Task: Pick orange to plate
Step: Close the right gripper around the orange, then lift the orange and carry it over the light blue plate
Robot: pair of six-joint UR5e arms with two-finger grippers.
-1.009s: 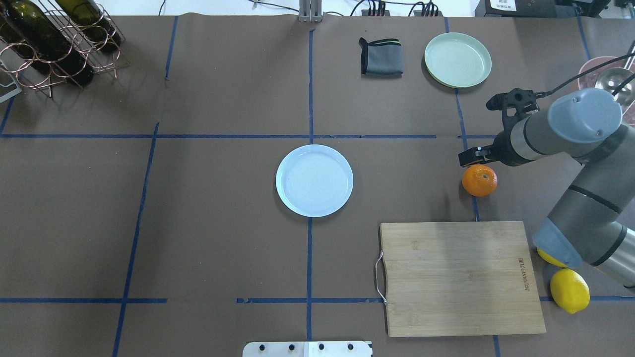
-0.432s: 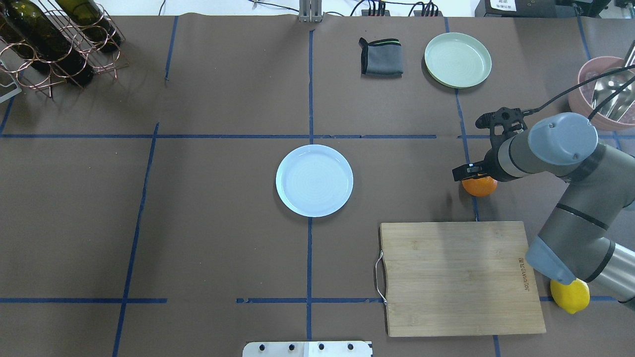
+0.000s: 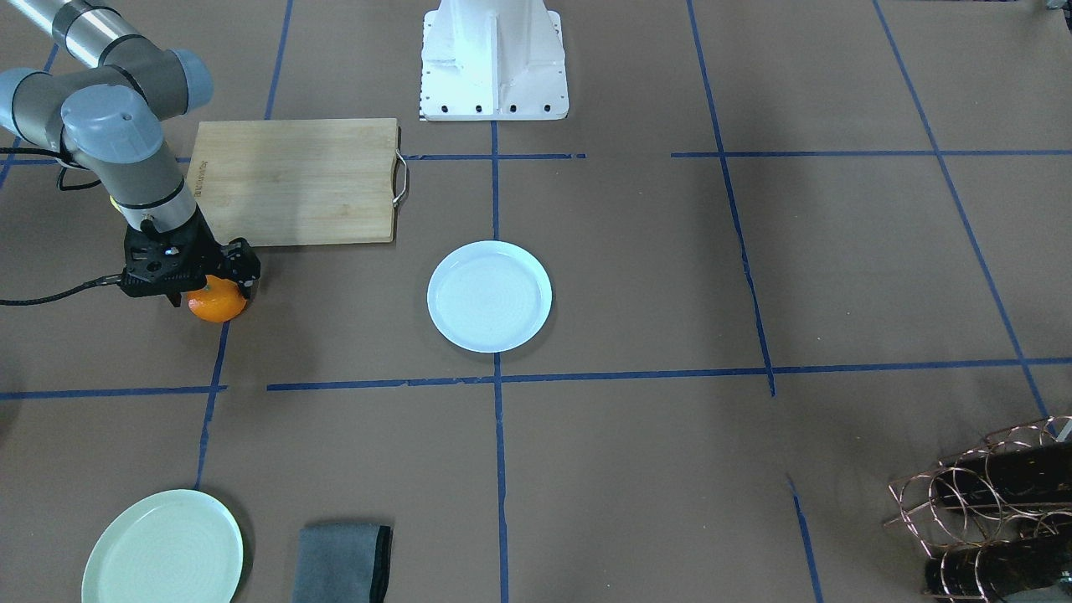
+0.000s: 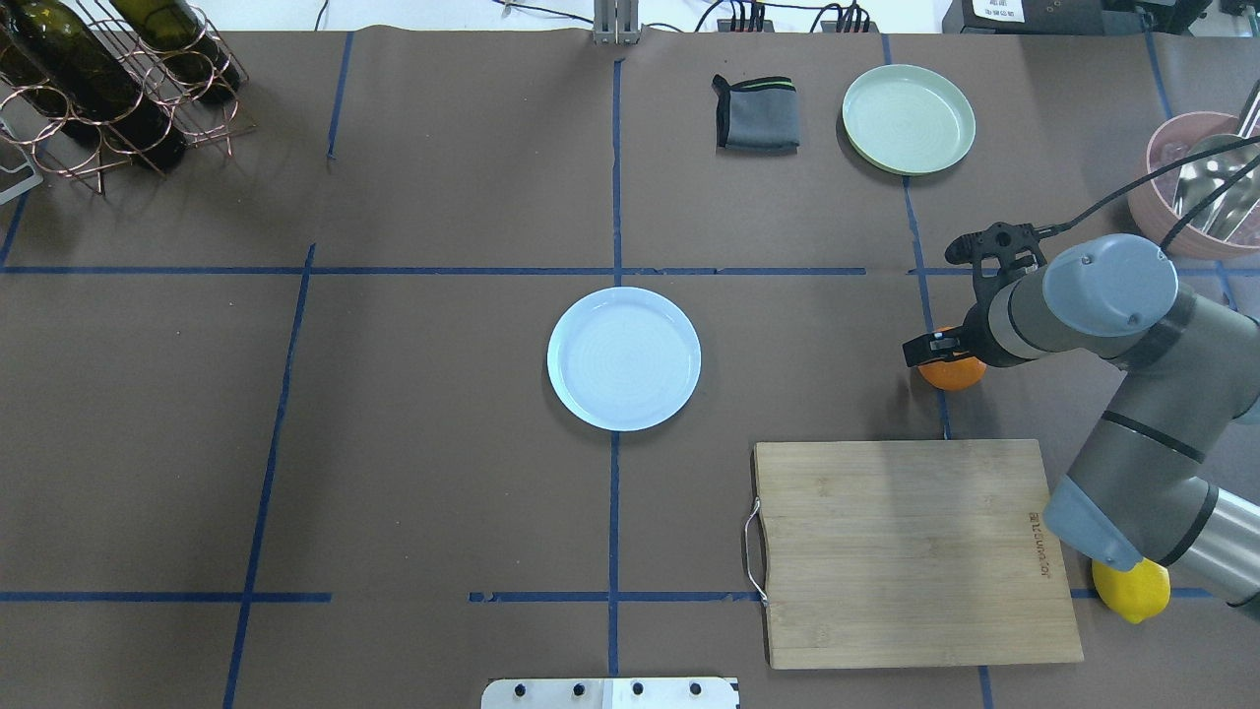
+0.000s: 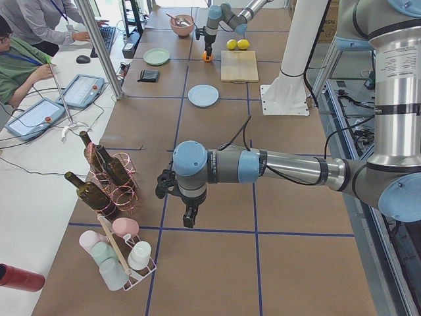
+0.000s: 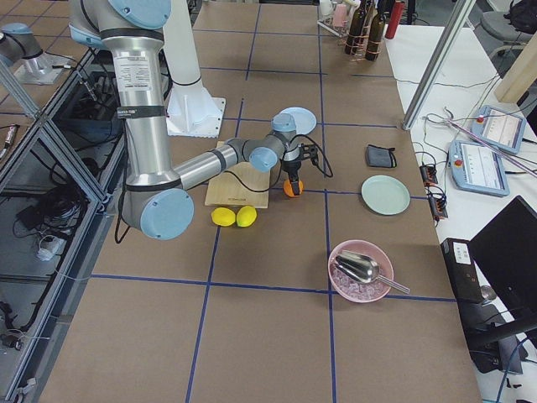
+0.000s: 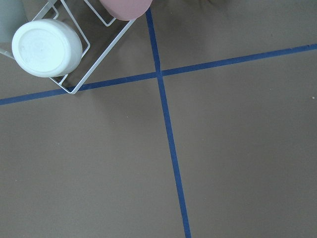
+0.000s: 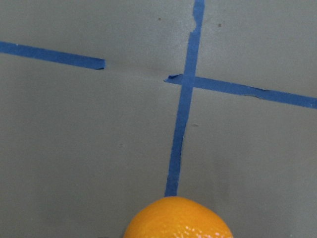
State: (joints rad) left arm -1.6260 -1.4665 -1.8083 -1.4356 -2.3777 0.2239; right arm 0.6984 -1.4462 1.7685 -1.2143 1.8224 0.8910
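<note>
my right claw (image 3: 211, 293) sits low over the orange (image 3: 219, 308) at the frame's left, fingers (image 3: 248, 276) either side of it; i cannot tell if they grip it.

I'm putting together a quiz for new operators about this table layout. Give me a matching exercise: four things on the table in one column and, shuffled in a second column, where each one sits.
Things
1. orange
2. plate
3. cutting board
4. grey cloth

Places
A. beside the pale green plate
B. directly below the right gripper
C. over the table's centre tape line
D. next to a lemon

Pairs: 1-B, 2-C, 3-D, 4-A
</note>
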